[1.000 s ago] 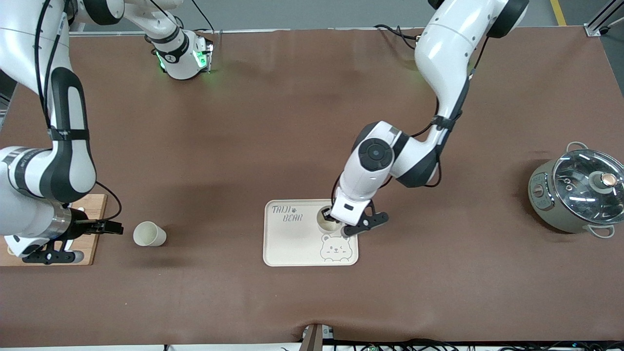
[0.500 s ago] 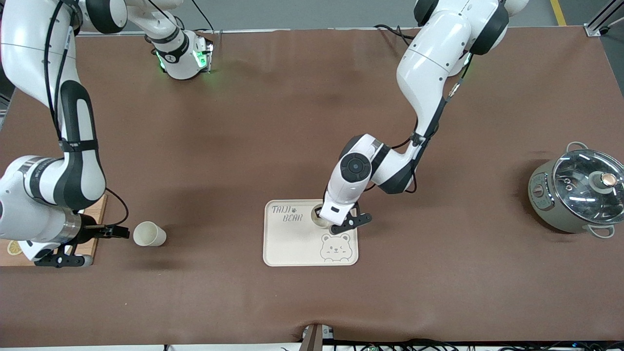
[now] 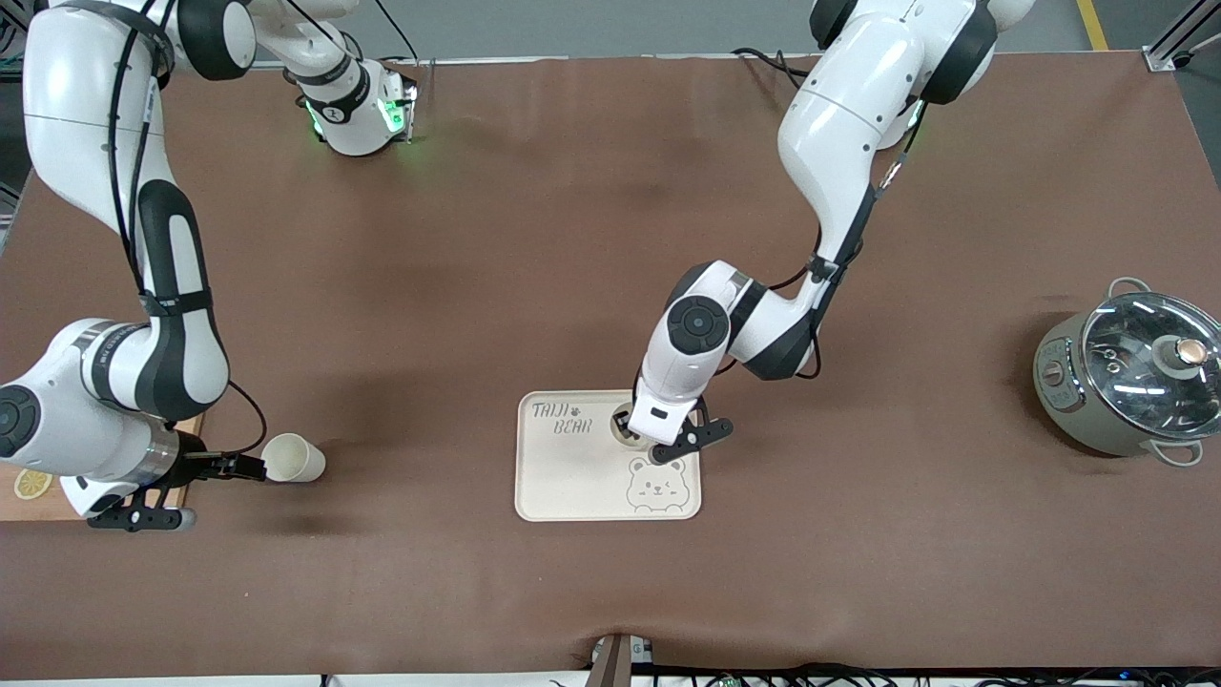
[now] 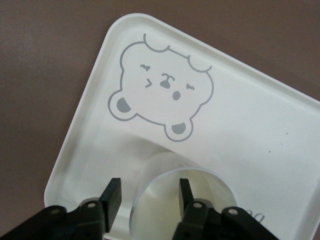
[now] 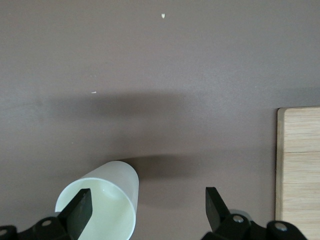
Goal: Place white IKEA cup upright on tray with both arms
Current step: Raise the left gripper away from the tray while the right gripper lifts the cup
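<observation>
Left arm: bent down over cream rectangular tray (image 3: 572, 477), left hand (image 4: 147, 200) straddling rim of upright white cup (image 4: 185, 205) on tray, fingers parted, not clamping. Right arm: reaching low, right hand (image 5: 145, 210) wide open above and beside mouth of second white cup (image 3: 296, 458) lying on brown tabletop (image 3: 477, 239). Count: two cups, one tray.

Brown mat (image 3: 534, 239) covers table; grey floor (image 3: 610, 27) above, possibly concrete; even overhead light.

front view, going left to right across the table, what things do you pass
cutting board → right gripper → cup lying on the table → tray → cup on the tray → left gripper → pot
</observation>
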### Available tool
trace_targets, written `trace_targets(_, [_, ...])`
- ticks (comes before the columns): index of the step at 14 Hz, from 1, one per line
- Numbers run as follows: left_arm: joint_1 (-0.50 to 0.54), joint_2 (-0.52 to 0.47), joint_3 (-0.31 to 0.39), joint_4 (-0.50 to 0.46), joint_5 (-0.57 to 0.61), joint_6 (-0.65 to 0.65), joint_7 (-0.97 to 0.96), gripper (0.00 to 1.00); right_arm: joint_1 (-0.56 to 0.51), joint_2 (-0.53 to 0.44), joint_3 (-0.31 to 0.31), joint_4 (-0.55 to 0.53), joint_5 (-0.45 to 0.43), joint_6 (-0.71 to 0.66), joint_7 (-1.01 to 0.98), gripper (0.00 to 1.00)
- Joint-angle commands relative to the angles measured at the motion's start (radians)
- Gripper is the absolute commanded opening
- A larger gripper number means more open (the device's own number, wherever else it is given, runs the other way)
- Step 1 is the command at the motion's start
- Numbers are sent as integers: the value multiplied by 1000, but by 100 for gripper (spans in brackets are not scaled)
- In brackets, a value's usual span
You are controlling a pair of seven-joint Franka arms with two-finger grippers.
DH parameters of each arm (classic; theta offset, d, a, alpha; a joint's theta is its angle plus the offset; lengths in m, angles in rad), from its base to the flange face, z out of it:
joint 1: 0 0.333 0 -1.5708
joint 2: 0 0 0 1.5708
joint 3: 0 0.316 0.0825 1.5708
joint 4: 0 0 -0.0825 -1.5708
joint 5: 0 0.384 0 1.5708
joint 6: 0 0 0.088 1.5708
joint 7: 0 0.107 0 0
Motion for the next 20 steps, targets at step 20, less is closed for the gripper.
trace_targets(20, [613, -353, 9, -26, 0, -367, 935, 100, 24, 22, 5, -81, 27, 60, -118, 82])
